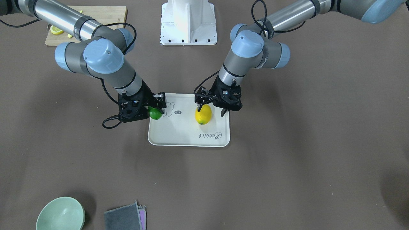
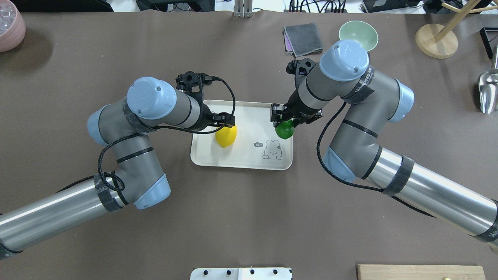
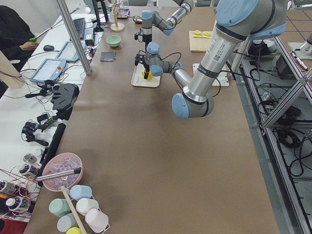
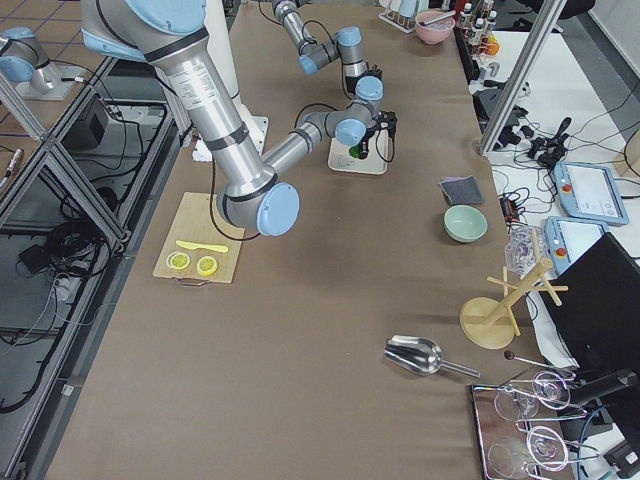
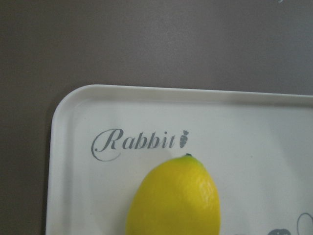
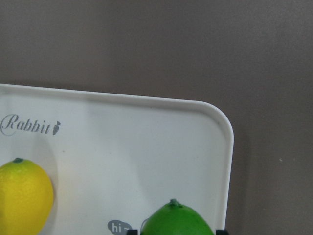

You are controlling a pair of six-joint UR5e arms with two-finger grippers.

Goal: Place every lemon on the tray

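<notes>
The off-white tray [image 1: 188, 137] lies mid-table and also shows in the overhead view [image 2: 241, 155]. The yellow lemon [image 1: 203, 114] lies on it near the "Rabbit" script and fills the bottom of the left wrist view [image 5: 173, 198]. My left gripper [image 1: 211, 108] hangs just above it, open, its fingers spread on either side. The green lemon [image 1: 155, 113] sits over the tray's edge by the rabbit drawing [image 2: 272, 149]. My right gripper [image 1: 158, 107] is shut on it, its fingertips just showing on both sides of the lemon in the right wrist view [image 6: 178, 220].
A wooden cutting board [image 1: 96, 12] with lemon slices lies near the robot's base [image 1: 188, 22]. A green bowl [image 1: 60, 214] and a folded grey cloth [image 1: 124, 217] sit at the far edge. A wooden stand [image 2: 435, 41] and a metal scoop [image 2: 488, 89] stand far right.
</notes>
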